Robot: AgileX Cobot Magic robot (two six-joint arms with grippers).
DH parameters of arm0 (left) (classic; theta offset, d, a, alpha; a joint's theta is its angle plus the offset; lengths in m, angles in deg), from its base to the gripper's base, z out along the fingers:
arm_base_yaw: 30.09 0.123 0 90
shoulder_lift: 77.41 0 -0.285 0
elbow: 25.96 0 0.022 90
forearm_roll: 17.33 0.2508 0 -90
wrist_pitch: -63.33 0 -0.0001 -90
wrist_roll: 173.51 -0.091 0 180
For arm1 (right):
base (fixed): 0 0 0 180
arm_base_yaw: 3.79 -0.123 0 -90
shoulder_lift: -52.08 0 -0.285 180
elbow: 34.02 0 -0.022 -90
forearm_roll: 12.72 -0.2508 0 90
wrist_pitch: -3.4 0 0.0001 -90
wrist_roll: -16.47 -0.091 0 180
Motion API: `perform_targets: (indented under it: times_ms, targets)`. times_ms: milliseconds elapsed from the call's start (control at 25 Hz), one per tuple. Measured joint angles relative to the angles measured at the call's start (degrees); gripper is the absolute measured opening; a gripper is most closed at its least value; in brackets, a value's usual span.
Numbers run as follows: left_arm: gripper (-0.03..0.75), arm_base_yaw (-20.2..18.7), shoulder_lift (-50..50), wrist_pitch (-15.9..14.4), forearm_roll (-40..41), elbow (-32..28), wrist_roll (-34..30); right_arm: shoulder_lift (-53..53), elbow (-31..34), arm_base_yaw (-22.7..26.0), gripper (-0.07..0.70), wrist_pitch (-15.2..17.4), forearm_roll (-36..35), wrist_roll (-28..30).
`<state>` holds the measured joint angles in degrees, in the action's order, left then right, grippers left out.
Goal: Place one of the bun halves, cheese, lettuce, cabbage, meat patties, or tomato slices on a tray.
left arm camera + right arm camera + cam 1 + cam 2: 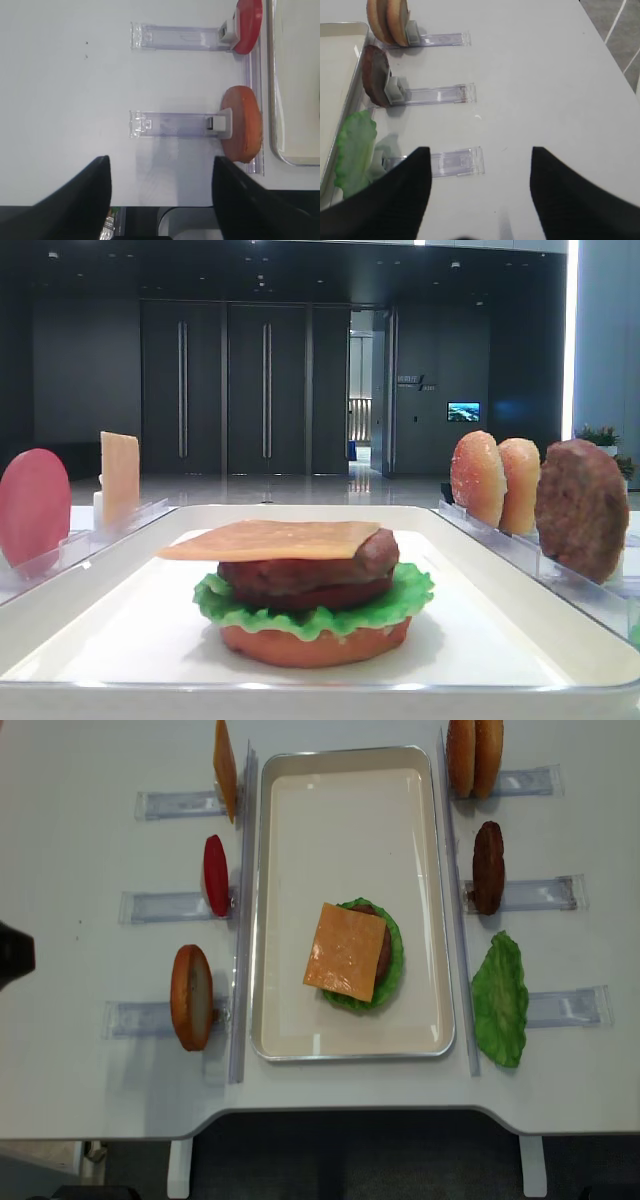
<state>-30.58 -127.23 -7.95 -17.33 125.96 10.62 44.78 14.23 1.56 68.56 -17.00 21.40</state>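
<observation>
On the tray (280, 900), toward its near end: one stack, bottom to top a bun half (315, 642), lettuce (400, 602), a tomato slice, a meat patty (300, 578) and a cheese slice (345, 951) lying flat on top, corners overhanging the patty.

Left of the tray, on clear plastic racks (160, 906): a second cheese slice (225, 768) standing on edge by the far corner; a tomato slice (216, 875) upright beside the middle of the rim; a bun half (191, 997) upright beside the near end.

Right of the tray, on matching racks: two bun halves (473, 757) standing together by the far corner; a meat patty (488, 867) upright beside the middle; a lettuce leaf (500, 998) held upright by the near end, just beside the rim.

Left gripper (161, 187): jaws spread wide, nothing between them, over bare table left of the tray, apart from the near bun half.

Right gripper (481, 182): jaws spread wide, nothing held, over the table right of the tray, near the lettuce rack.
</observation>
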Motion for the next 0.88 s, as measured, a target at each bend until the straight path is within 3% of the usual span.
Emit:
perform_targets:
  times_ms: [440,880]
  targets:
    - [0.484,0.0,22.6,-0.5,0.6,-12.7,-2.0,0.0,0.0,0.0,0.416,0.0,0.0,0.0]
    - [0.464,0.0,41.1,-1.0,0.0,-19.1,-2.1,0.0,0.0,0.0,0.416,0.0,0.0,0.0]
